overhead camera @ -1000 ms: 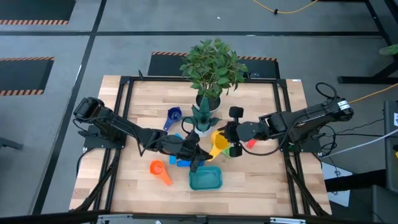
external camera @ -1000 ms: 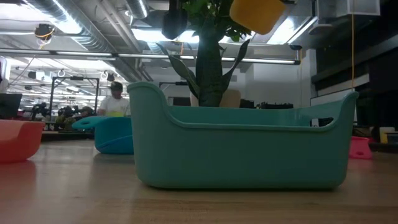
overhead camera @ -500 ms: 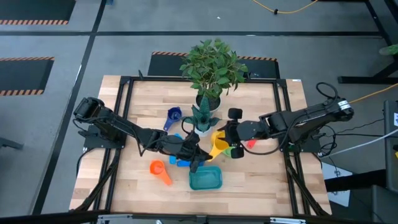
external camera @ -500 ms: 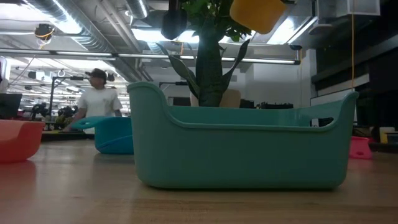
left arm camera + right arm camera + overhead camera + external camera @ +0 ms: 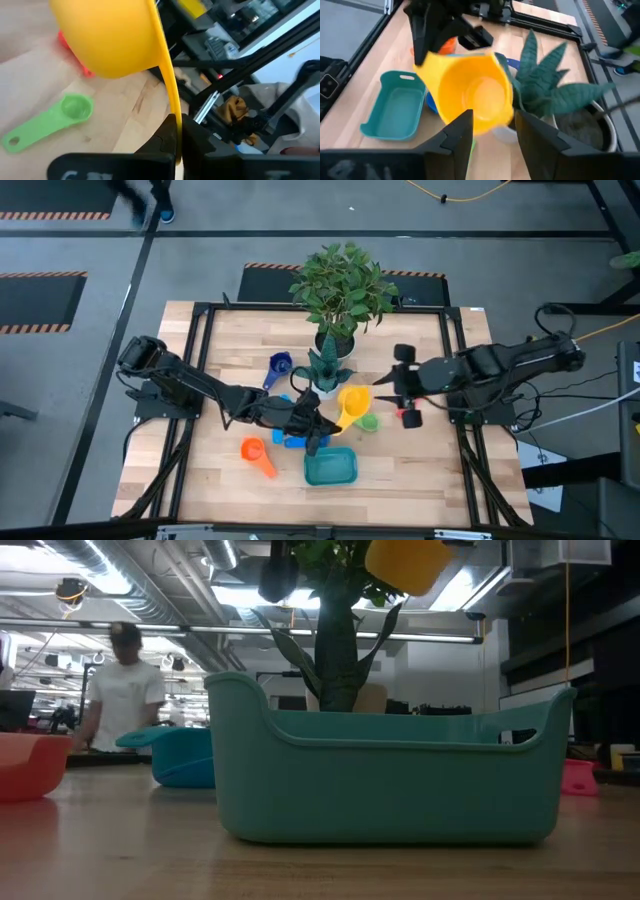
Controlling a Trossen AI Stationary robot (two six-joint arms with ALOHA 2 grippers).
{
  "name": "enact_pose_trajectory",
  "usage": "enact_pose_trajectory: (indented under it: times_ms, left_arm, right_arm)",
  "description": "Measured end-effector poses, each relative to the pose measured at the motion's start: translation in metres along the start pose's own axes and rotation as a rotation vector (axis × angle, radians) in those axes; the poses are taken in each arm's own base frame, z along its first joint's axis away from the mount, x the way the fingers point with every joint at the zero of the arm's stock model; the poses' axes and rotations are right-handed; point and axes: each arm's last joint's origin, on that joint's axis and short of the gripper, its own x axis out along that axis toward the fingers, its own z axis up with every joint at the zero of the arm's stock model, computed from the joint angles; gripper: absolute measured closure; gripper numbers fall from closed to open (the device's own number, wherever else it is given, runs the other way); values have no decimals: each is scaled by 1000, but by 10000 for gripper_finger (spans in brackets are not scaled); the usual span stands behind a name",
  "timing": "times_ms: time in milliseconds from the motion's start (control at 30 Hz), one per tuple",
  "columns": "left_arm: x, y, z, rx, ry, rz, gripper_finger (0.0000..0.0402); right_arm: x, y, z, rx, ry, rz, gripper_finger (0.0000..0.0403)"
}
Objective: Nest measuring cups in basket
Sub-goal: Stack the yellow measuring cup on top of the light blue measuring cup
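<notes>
Yellow measuring cup (image 5: pixel 352 405) now pinched by left gripper (image 5: pixel 322 430); right gripper (image 5: pixel 403 386), apparently open, withdrew.

Six measuring cups show: yellow cup (image 5: pixel 352 404), green cup (image 5: pixel 368 421), red cup (image 5: pixel 405 411), orange cup (image 5: pixel 254 450), two blue cups (image 5: pixel 281 364) (image 5: pixel 293 440). One teal basket (image 5: pixel 331 470). Two plants. Two claws.

In the low view the yellow cup (image 5: pixel 408 562) is cut off by the top edge, the orange cup (image 5: pixel 28 765) by the left edge, and the passing person (image 5: pixel 122 685) is blurred
</notes>
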Motion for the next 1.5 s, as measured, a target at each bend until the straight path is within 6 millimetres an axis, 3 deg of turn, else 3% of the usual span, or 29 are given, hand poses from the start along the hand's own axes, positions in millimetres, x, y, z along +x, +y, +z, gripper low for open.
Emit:
enact_pose_trajectory:
  times_ms: [167, 367, 567, 800, 1067, 1233, 1500]
  left_arm:
    - [-28, -19, 18, 19, -42, -45, 399]
    - [-79, -43, 18, 44, -56, 36, 400]
    - [-124, -55, 1, -9, -22, 131, 400]
    - [-147, -50, -29, -80, 51, 277, 400]
    - [-147, -7, -74, -253, 59, 358, 400]
    - [-143, 28, -104, -412, 35, 295, 399]
    - [-148, 69, -123, -554, -103, 165, 398]
  right_arm:
    - [-14, -4, -7, 61, 25, -1, 250]
    - [-9, -2, -18, 54, 55, -2, 250]
    - [5, 2, -30, 52, 71, -2, 250]
    - [15, 5, -39, 48, 82, -3, 250]
    - [17, 5, -40, 47, 83, -3, 250]
    - [17, 5, -40, 45, 83, -3, 250]
    - [17, 5, -40, 45, 84, -3, 250]
